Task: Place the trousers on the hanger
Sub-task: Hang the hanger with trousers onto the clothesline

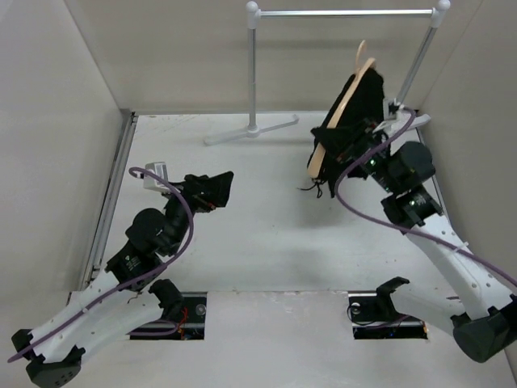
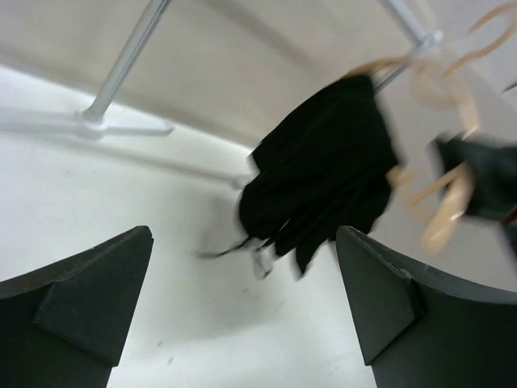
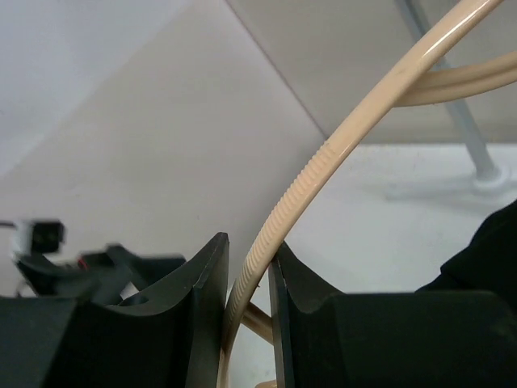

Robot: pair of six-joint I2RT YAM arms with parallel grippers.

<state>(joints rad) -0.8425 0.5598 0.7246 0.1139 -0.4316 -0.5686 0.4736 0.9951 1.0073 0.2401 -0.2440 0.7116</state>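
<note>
The tan hanger [image 1: 343, 113] is held up off the table at the back right, tilted, with the black trousers [image 1: 355, 109] draped over it and hanging down. A thin drawstring dangles below them. My right gripper [image 1: 361, 139] is shut on the hanger's ribbed arm [image 3: 299, 190], which runs up between its jaws. My left gripper [image 1: 216, 190] is open and empty at the middle left, high over the table and pointing toward the trousers [image 2: 323, 174]; the hanger [image 2: 444, 210] shows blurred to their right in the left wrist view.
The white garment rail [image 1: 343, 13] stands at the back, its post [image 1: 253, 73] and foot [image 1: 250, 129] on the white table. Enclosure walls rise to the left, right and back. The rail's post also shows in the left wrist view [image 2: 125, 61].
</note>
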